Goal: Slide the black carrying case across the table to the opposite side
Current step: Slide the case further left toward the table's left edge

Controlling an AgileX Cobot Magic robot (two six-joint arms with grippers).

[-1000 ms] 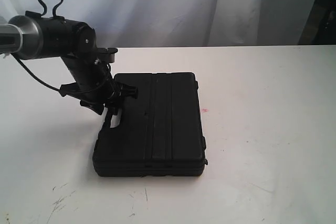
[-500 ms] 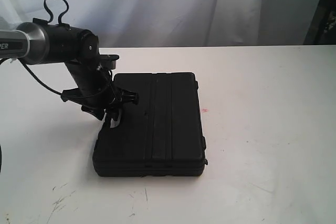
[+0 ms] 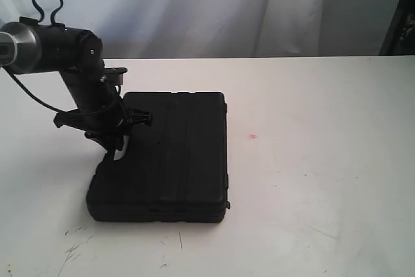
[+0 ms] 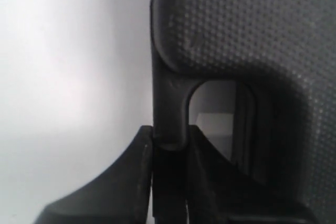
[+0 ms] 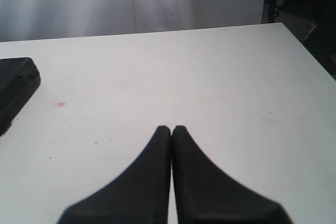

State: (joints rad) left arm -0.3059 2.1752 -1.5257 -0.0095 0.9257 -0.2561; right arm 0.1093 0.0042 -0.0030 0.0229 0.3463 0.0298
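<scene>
Black carrying case (image 3: 162,157) lies flat on the white counter (image 3: 324,180), in the left half of the exterior view, its handle side toward the left arm. The left gripper (image 3: 112,150) stands over that side. In its wrist view the jaws clamp the bar of the moulded handle (image 4: 169,98) between them. A small red spot (image 3: 251,137) sits apart on the case's right. The right gripper (image 5: 171,128) hovers over the counter, well clear of the case, jaws pressed together.
</scene>
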